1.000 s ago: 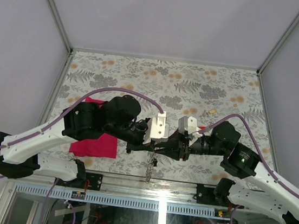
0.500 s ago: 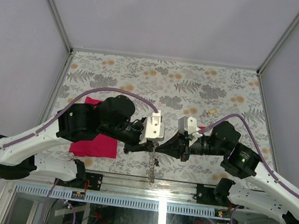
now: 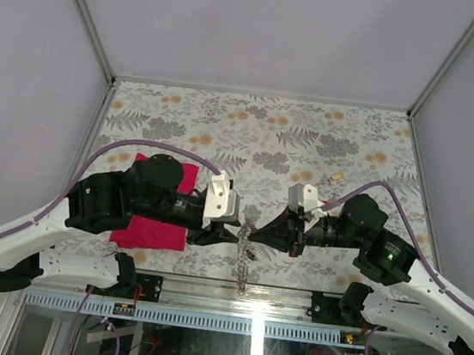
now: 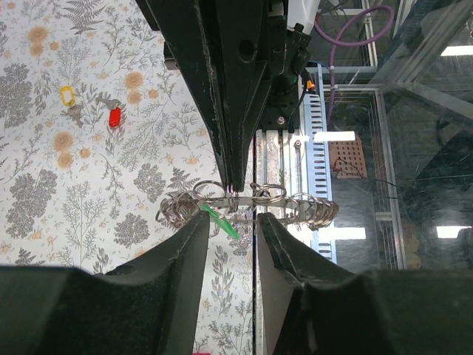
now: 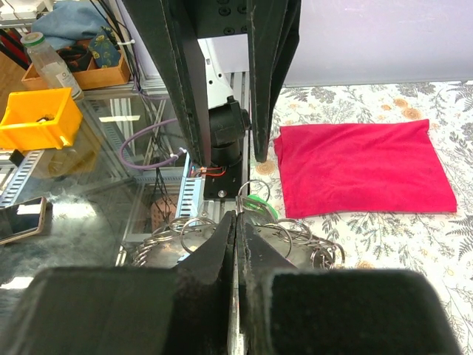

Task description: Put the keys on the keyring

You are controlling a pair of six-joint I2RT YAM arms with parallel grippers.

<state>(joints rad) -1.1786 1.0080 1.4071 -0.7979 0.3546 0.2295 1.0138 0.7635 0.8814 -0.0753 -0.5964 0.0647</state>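
The keyring (image 4: 247, 203), a silver bar strung with several split rings, hangs in the air over the table's near edge (image 3: 246, 246). My right gripper (image 5: 238, 216) is shut on it, its fingers (image 4: 230, 148) coming in from above in the left wrist view. A green key (image 4: 222, 220) hangs on one ring (image 5: 259, 205). My left gripper (image 4: 233, 219) faces the keyring from the left (image 3: 230, 233), open, with the green key just off its tips. A red key (image 4: 114, 117) and a pale yellow key (image 4: 67, 95) lie on the flowered table.
A magenta cloth (image 3: 158, 220) lies flat under the left arm (image 5: 362, 170). The table's near metal rail (image 3: 240, 292) runs right below the keyring. Off the table, a yellow bin (image 5: 37, 118) and a bottle (image 5: 52, 63) sit on the glass.
My right gripper has shut on the keyring. The left gripper has opened. The keyring now hangs from the right gripper alone.
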